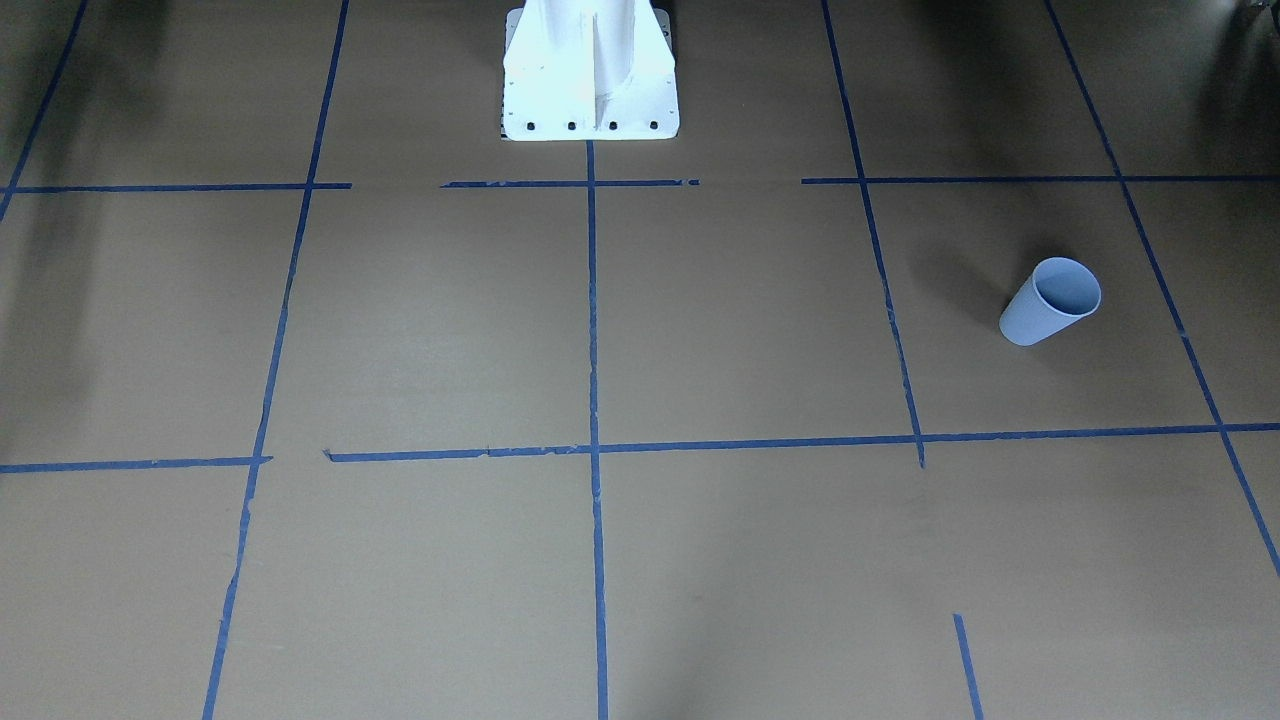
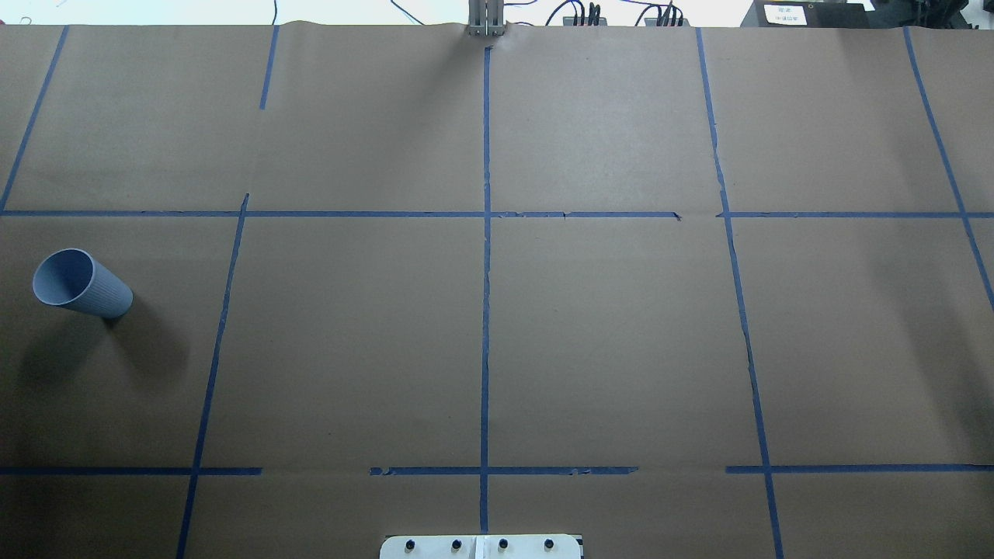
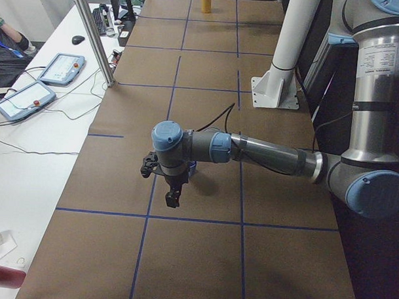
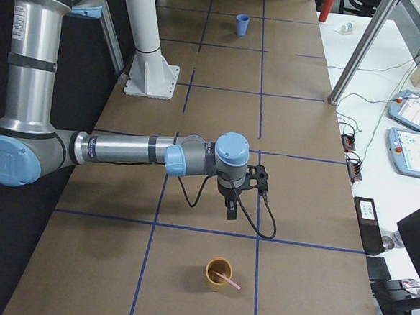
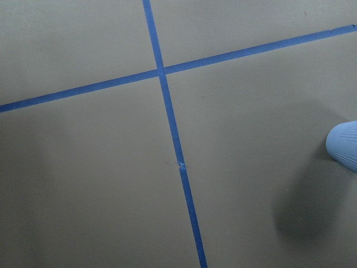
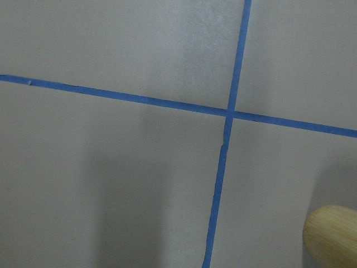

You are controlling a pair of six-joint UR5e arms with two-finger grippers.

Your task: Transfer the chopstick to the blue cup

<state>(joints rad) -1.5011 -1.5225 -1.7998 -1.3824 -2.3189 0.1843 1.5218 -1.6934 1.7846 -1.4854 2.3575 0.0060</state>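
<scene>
The blue cup (image 2: pixel 81 283) stands upright on the brown paper at the robot's far left; it also shows in the front view (image 1: pixel 1050 300) and far off in the right side view (image 4: pixel 242 24). A pale pink chopstick (image 4: pixel 227 280) leans in a tan cup (image 4: pixel 218 273) at the robot's far right. My left gripper (image 3: pixel 172 200) hangs pointing down just beside the blue cup, whose edge shows in the left wrist view (image 5: pixel 343 146). My right gripper (image 4: pixel 231 211) hangs a short way from the tan cup (image 6: pixel 332 237). I cannot tell whether either gripper is open or shut.
The white robot pedestal (image 1: pixel 590 75) stands at the table's middle back edge. Blue tape lines (image 2: pixel 485 310) grid the paper. A metal post (image 4: pixel 358 49) and teach pendants (image 4: pixel 413 143) sit on the white desk along the far side.
</scene>
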